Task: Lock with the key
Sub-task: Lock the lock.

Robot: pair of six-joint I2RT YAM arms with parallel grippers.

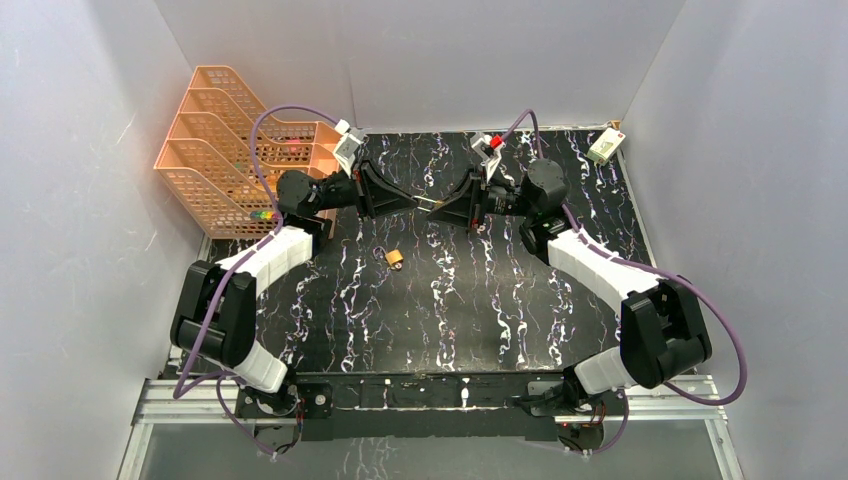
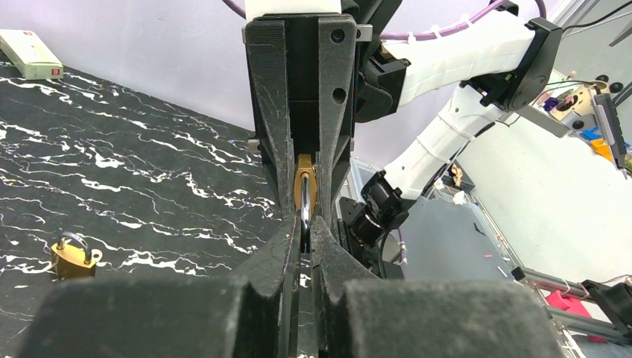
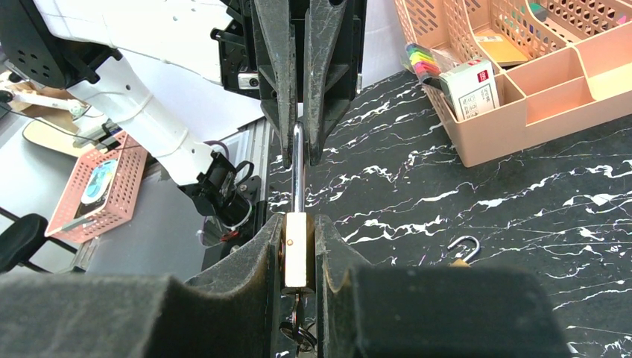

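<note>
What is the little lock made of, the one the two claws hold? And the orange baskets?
Lock body: looks like brass, yellow-gold with a dull shine. Its loop: silvery polished metal, probably steel, with a bright glint. Baskets: likely plastic, matte peach with moulded holes all over.

Arm shells: we are seeing white covers over black joints on the left arm [image 1: 270,255] and right arm [image 1: 590,265].
Cables: we are noting a purple cable [image 1: 257,135] looping along each arm.
End effectors: we are finding the left end effector [image 1: 413,203] and right end effector [image 1: 447,209] matte black, their fingers [image 2: 270,112] scuffed, with screw holes.

Peach desk organizer [image 1: 225,150] far left; white box [image 1: 606,146] far right.
</note>
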